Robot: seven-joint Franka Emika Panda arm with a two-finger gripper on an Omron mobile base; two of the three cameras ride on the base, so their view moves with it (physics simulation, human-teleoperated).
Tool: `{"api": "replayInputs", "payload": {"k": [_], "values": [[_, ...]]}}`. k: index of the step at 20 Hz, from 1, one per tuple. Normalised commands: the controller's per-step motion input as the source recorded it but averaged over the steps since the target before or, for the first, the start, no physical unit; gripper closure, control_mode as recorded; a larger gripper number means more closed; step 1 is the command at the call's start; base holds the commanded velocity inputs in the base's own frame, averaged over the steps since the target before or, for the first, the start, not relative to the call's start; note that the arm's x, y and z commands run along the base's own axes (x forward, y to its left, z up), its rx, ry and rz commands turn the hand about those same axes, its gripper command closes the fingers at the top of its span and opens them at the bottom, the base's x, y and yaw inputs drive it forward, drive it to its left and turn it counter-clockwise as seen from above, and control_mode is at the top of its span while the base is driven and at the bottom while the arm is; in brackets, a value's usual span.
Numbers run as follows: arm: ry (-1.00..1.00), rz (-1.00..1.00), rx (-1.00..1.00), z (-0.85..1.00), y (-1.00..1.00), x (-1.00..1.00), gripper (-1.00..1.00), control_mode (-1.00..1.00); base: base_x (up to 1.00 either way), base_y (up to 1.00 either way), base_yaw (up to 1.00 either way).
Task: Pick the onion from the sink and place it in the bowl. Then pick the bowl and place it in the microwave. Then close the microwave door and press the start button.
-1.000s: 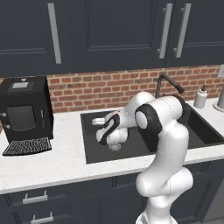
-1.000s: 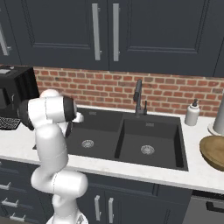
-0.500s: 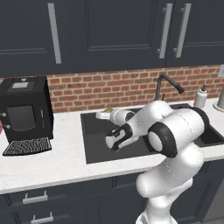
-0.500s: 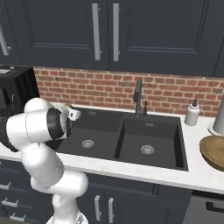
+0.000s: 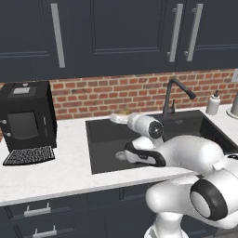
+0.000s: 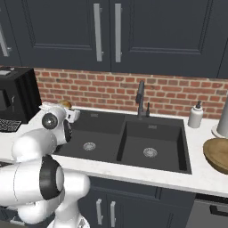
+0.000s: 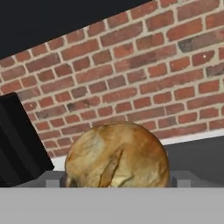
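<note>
Right now the gripper (image 6: 67, 111) is clamped on the onion (image 7: 117, 155), jaws wide apart with the ball between them. Hand view has the onion large and centred, lifted in front of the brick wall (image 7: 131, 65), with the coffee machine (image 7: 17, 140) dark at the left edge. Right base view shows a sliver of onion (image 6: 65, 103) peeking above the hand, over the back-left corner of the sink (image 6: 129, 142). Left base view puts the gripper (image 5: 120, 119) at the sink's (image 5: 107, 139) rear rim, onion (image 5: 123, 113) barely visible there. Bowl (image 6: 217, 153) sits on the counter (image 6: 196, 176) right of the sink, well apart from the onion, beside the soap bottle (image 6: 195, 115).
</note>
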Motion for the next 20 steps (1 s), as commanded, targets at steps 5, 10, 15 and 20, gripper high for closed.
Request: {"api": "replayInputs", "payload": {"k": [5,10,15,20], "values": [[0.00,0.00,0.01,0.54,-0.32,-0.66,1.00,-1.00,0.00,0.00,0.00],[0.07,0.00,0.00,0.56,-0.32,-0.63,1.00,-1.00,0.00,0.00,0.00],[0.17,-0.02,0.00,0.38,-0.29,-0.60,1.00,-1.00,0.00,0.00,0.00],[0.18,-0.14,-0.11,0.00,-0.25,-0.60,1.00,-1.00,0.00,0.00,0.00]]}}
